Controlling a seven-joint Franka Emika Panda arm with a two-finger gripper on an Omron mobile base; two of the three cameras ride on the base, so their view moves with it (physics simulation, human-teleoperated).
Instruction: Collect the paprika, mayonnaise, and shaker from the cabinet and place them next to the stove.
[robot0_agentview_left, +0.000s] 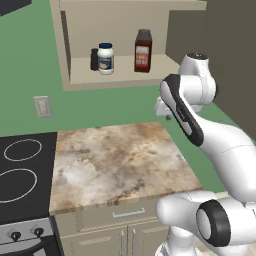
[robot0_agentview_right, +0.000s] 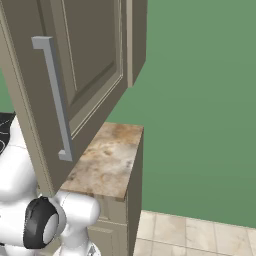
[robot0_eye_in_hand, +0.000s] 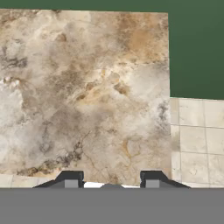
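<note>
All three items, the paprika (robot0_agentview_left: 143, 50), the mayonnaise (robot0_agentview_left: 105, 58) and the shaker (robot0_agentview_left: 94, 59), stand upright on the cabinet (robot0_agentview_left: 120, 75) shelf, well above and beyond the gripper (robot0_eye_in_hand: 111, 183), whose empty jaws, held apart, point down at the counter (robot0_agentview_left: 115, 160).

White arm (robot0_agentview_left: 220, 145), dark joints

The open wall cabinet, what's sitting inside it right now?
On the cabinet shelf stand the paprika, the mayonnaise, and the shaker, which the jar partly covers. The upper part lies out of frame.
</note>
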